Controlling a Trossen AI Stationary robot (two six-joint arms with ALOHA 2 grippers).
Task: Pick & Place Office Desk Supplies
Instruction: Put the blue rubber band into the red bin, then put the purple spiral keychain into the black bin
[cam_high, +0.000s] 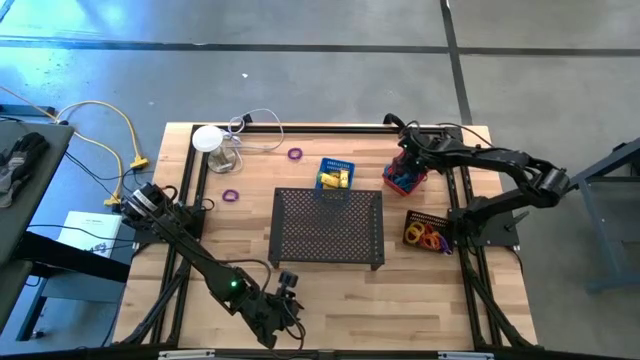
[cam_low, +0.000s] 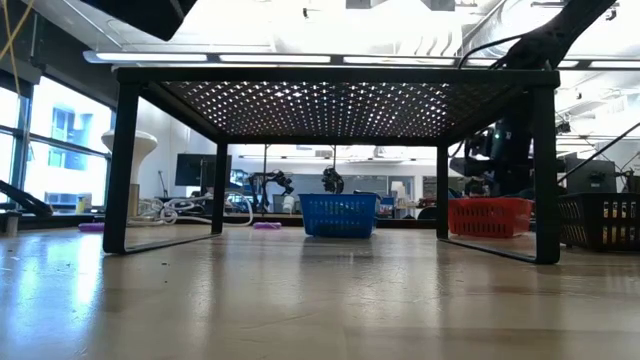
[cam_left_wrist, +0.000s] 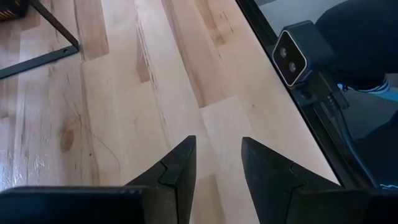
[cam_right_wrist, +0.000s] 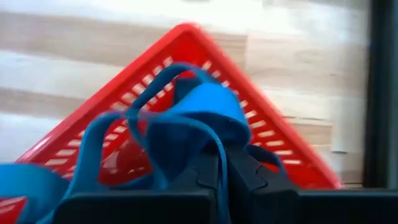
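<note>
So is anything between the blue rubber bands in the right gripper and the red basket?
Nothing visible. The right gripper is shut on the blue rubber bands directly over the red basket, with no object between them.
</note>
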